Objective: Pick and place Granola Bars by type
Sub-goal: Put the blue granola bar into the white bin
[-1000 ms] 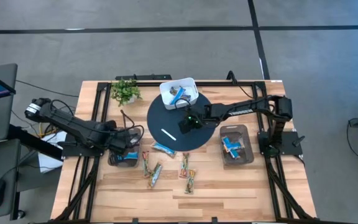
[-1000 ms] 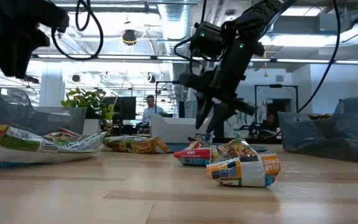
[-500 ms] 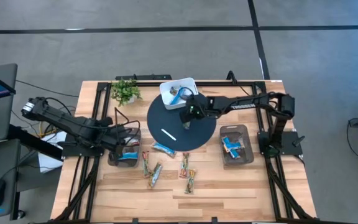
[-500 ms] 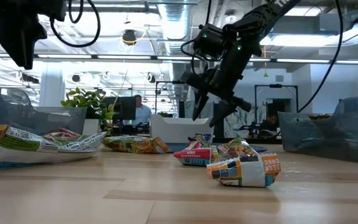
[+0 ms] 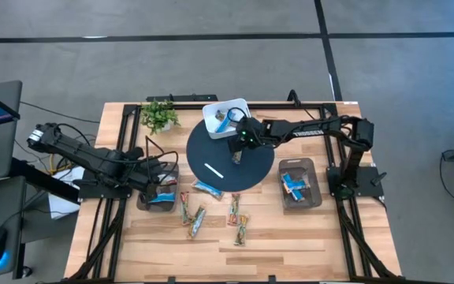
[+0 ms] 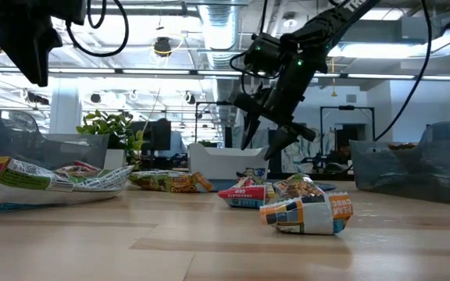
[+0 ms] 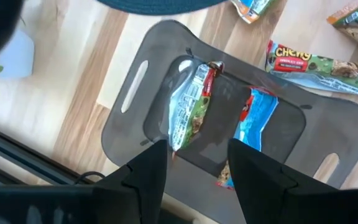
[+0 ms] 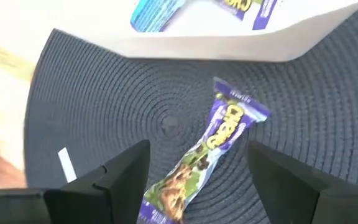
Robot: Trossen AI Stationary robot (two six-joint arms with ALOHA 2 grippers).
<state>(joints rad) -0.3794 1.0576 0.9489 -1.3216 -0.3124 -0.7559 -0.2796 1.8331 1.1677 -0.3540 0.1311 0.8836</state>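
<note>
the right claw (image 5: 237, 147) hangs with its fingers spread and empty above the round dark mat (image 5: 252, 175), near the white box (image 5: 227, 117) at the mat's far edge. straight ahead of its fingers in the right wrist view, a purple-wrapped granola bar (image 8: 207, 149) lies flat on the woven mat (image 8: 104, 106), just beside the box (image 8: 241, 37), which holds a blue bar (image 8: 156, 14) and another purple one. a thin white stick (image 5: 213, 170) rests elsewhere on the mat.

the left claw (image 5: 158, 183) hovers, fingers parted and holding nothing, over the grey tray (image 5: 143, 201) at the left of the wooden desk (image 5: 290, 237). in the left wrist view that tray (image 7: 135, 87) holds a green-and-red bar (image 7: 191, 106) and a blue bar (image 7: 253, 118); a green-and-red bar marked "chewy" (image 7: 319, 65) lies on the desk just beyond its rim.

a second grey tray (image 5: 314, 197) on the right side of the desk holds blue bars (image 5: 294, 183). loose bars (image 5: 195, 221) lie scattered along the desk's near side, between the two trays. a small potted plant (image 5: 160, 116) stands at the far left corner.
</note>
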